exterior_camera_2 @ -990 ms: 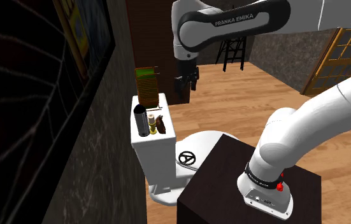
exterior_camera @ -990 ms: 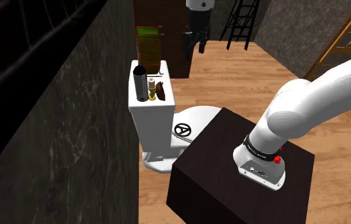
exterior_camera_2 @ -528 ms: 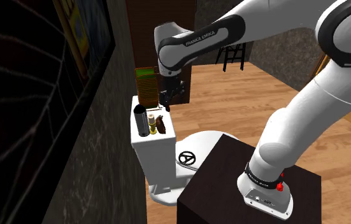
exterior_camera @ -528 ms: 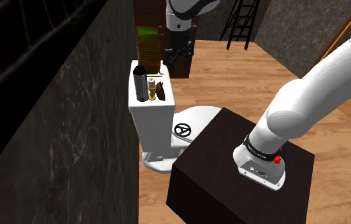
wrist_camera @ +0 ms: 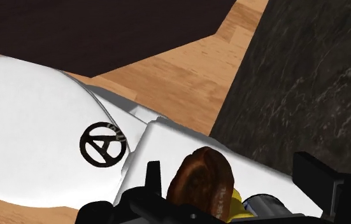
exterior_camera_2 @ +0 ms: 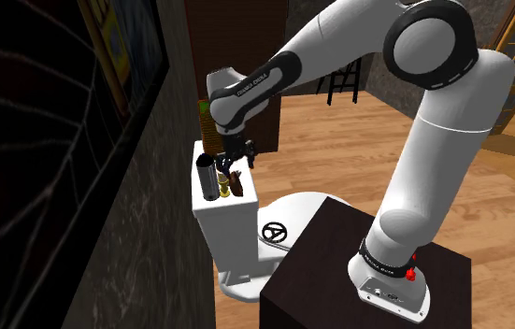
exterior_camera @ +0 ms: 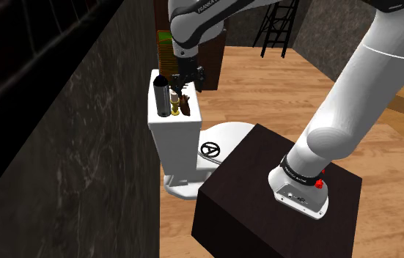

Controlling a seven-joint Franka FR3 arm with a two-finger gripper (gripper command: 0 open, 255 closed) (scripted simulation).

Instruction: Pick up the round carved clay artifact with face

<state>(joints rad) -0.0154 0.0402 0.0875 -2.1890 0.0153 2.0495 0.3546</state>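
Note:
The round carved brown artifact (exterior_camera: 185,107) (exterior_camera_2: 236,183) lies on the white toilet tank (exterior_camera: 193,126), beside a small yellow bottle (exterior_camera: 174,110) and a tall dark cylinder (exterior_camera: 160,94). My black gripper (exterior_camera: 186,80) (exterior_camera_2: 237,155) hangs just above the artifact, pointing down at the tank top. In the wrist view the artifact (wrist_camera: 200,183) sits between the open fingers (wrist_camera: 314,177), nearer the thin one, and neither finger touches it. The gripper (wrist_camera: 234,188) holds nothing.
A dark stone wall (exterior_camera: 83,146) runs close behind the tank. The toilet lid (exterior_camera: 229,135) carries a black ring emblem (exterior_camera: 210,150). The dark stand box (exterior_camera: 259,212) sits beside the toilet. A green and brown stack (exterior_camera: 168,45) stands on the far end of the tank top.
The arm has swung from the back of the room toward the shoulder view's left and come down, bringing the gripper over the tank and the artifact.

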